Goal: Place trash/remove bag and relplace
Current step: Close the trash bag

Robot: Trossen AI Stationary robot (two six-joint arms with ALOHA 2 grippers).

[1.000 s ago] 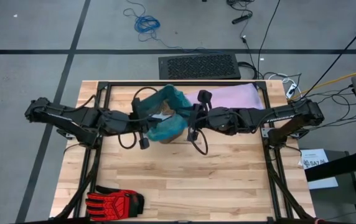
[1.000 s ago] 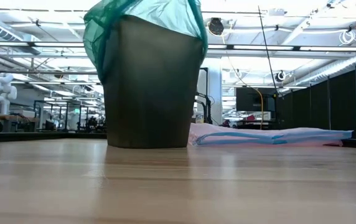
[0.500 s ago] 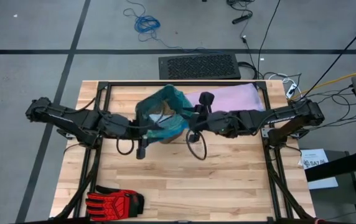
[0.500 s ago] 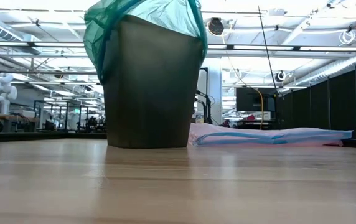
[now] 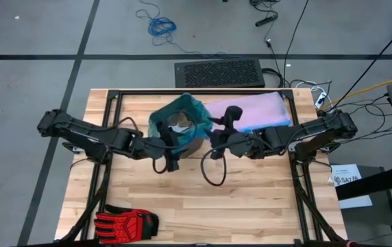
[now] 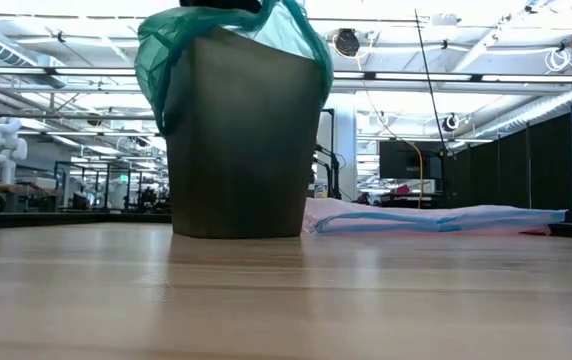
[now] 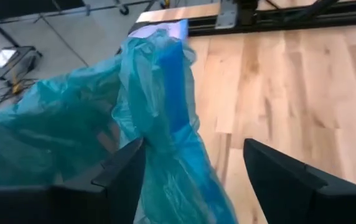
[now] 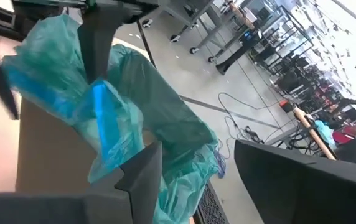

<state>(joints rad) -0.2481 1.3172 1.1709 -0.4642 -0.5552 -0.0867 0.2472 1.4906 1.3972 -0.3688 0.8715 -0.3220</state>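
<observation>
A dark bin point(image 6: 246, 140) stands on the table's far middle, lined with the teal bag point(image 5: 175, 113), whose rim hangs over the bin's edge point(image 6: 166, 60). White trash wads point(image 5: 177, 128) show inside. My left gripper point(image 5: 174, 143) is at the bin's near left rim. It is open point(image 7: 193, 144), with a fold of bag and blue drawstring point(image 7: 172, 99) between its fingers. My right gripper point(image 5: 211, 137) is at the bin's right rim, also open point(image 8: 198, 144), facing the bag's drawstring fold point(image 8: 103, 124). My left gripper is open around the bag's rim fold point(image 7: 159, 162), which lies close to one finger point(image 7: 125, 177). I cannot tell whether it touches. My right gripper is open beside the bag's rim point(image 8: 172, 180), which passes behind one finger point(image 8: 142, 180). Touch cannot be told there either.
A pale lilac bag point(image 5: 251, 110) lies flat on the table right of the bin, at the far right. A red-and-black glove point(image 5: 124, 223) lies at the near left corner. Bare wood stretches across the table's near half point(image 5: 237, 206). A black mat point(image 5: 220, 72) lies on the floor beyond the far edge.
My left gripper has moved down and toward the bin. My right gripper has turned at the wrist. The bag's near part, which was bunched over the bin's near side, now lies spread round the bin's mouth, and the inside shows.
</observation>
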